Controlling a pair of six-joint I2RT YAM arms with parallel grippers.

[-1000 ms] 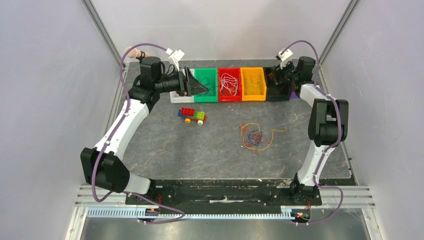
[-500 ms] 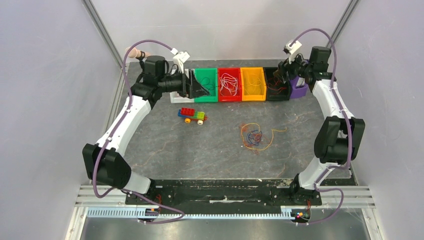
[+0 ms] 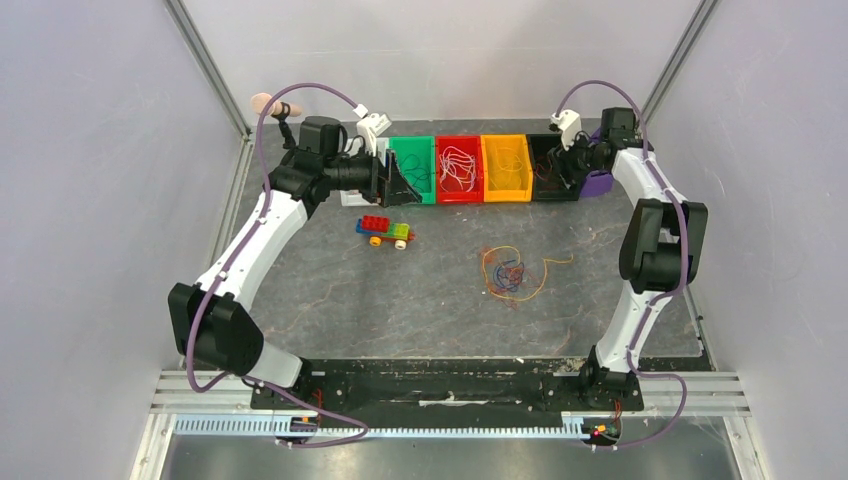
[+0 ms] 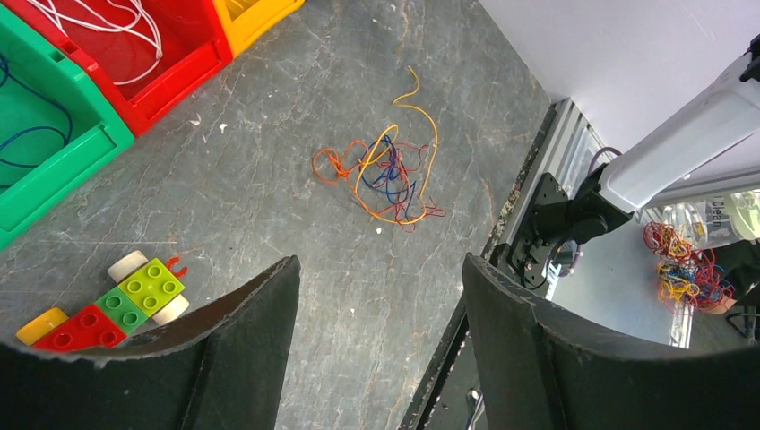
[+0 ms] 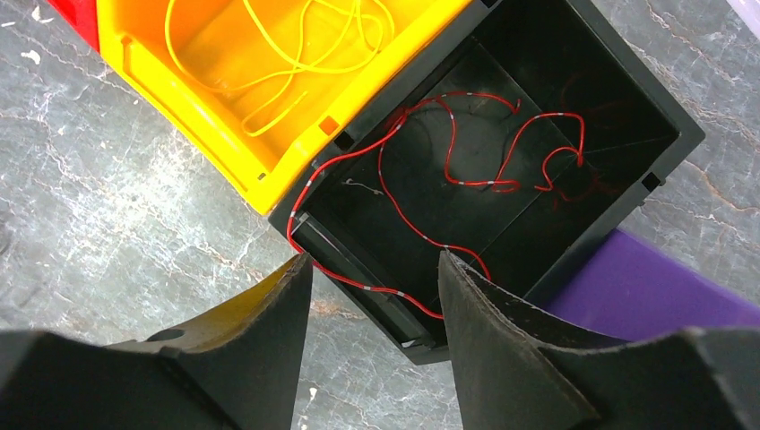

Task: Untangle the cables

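The cables lie as a loose tangle (image 3: 510, 272) of orange, red, blue and yellow wires on the grey table, right of centre; in the left wrist view this tangle (image 4: 385, 170) lies ahead of the fingers. My left gripper (image 3: 400, 180) hovers at the green bin, open (image 4: 381, 296) and empty. My right gripper (image 3: 562, 165) is at the black bin (image 5: 618, 210), open (image 5: 375, 260). A red cable (image 5: 448, 152) lies in that bin, one loop draped over the near rim between my fingertips, not pinched.
A row of bins lines the back: green (image 3: 412, 197), red (image 3: 460, 197) with white wires, yellow (image 3: 508, 195) with a yellow wire (image 5: 296, 54), black (image 3: 555, 195), purple (image 3: 598, 183). A toy brick car (image 3: 385, 231) stands near the left gripper.
The right arm swung back and outward, then returned over the black bin. The left gripper has lowered slightly at the green bin. The tangle has not moved.
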